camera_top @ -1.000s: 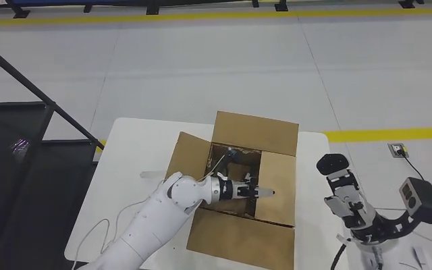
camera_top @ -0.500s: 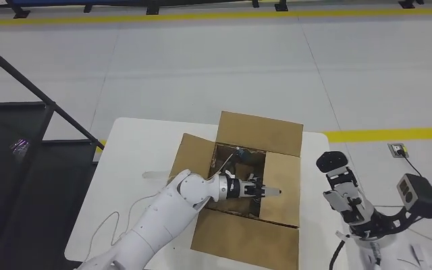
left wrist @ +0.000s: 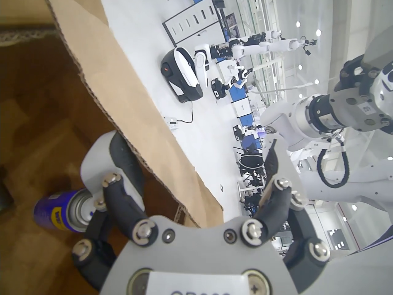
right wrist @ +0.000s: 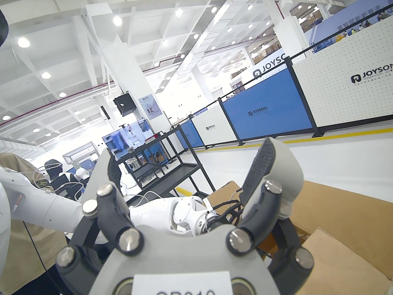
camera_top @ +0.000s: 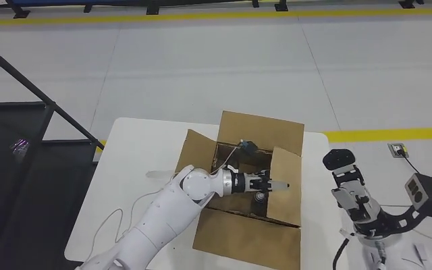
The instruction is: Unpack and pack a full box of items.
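An open cardboard box (camera_top: 260,131) stands on the white table (camera_top: 128,169). My left gripper (camera_top: 271,183) is inside the box, open, and straddles the edge of the raised right flap (left wrist: 122,93); one finger (left wrist: 101,155) is on the inner side of the flap, the other outside. A blue spray can (left wrist: 60,211) stands upright in the box beside the inner finger. My right gripper (right wrist: 187,170) stands open with nothing in it, held up to the right of the box (right wrist: 331,204) near the table's right edge, where the top view shows it too (camera_top: 343,169).
A pale flat item (camera_top: 158,174) lies on the table by the box's left flap. The near flap (camera_top: 243,236) hangs out toward the table's front edge. Bare table lies left of the box.
My left gripper has moved right across the box, and the right flap has swung up and outward with it. The box has shifted slightly right. The right arm moved a little.
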### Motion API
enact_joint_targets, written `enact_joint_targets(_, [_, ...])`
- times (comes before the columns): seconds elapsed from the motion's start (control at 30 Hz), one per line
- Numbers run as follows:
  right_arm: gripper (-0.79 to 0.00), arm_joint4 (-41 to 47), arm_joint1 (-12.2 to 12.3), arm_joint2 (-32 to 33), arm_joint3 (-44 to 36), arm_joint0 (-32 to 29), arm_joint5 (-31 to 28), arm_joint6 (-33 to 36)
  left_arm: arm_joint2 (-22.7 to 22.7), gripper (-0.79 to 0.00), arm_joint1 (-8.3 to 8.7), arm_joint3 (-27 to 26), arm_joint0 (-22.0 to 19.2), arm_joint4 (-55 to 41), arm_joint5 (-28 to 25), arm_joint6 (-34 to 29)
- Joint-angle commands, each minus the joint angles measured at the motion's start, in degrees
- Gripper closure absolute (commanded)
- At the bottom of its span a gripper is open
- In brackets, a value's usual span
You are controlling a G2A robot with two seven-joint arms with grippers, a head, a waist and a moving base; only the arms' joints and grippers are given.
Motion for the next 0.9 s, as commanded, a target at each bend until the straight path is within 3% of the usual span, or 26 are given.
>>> enact_joint_targets(0.0, [-0.785,0.08,-0.03,0.73,-0.24,-0.37,-0.09,-0.93,-0.02,-0.785,-0.38,-0.44,-0.37,0.51,-0.33,1.00])
enact_joint_targets(0.37, [-0.785,1.89,-0.26,5.39,-0.36,-3.97,0.28,-5.79,3.98,-0.785,-4.73,1.77,-4.49,1.02,1.94,2.13])
enact_joint_targets(0.87, [-0.785,5.13,-0.62,11.63,2.79,-6.88,-0.69,-10.62,9.33,-0.785,-13.15,14.15,-9.15,-1.73,0.47,3.00])
